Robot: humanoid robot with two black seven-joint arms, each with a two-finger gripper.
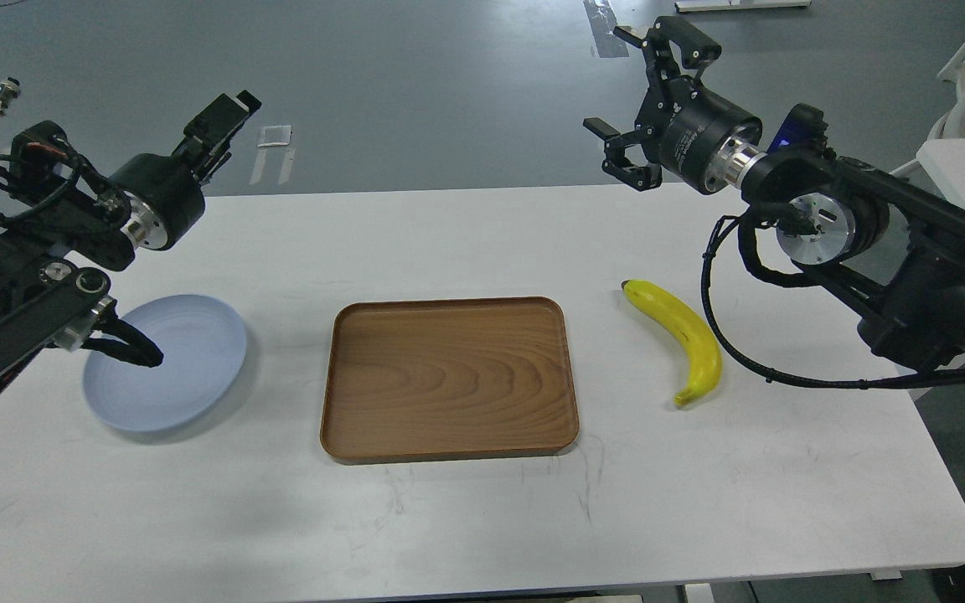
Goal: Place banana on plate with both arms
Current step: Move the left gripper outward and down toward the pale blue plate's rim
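Above table, right gripper [635,100] raised, splayed

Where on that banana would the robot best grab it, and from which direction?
Probably the banana at its thick middle, coming straight down from above with the right end effector, the fingers straddling its narrow width. It lies flat on the white table with nothing touching it, and its ends taper, so they would slip more easily.

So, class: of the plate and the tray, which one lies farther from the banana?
The round blue plate; the wooden tray sits between it and the banana.
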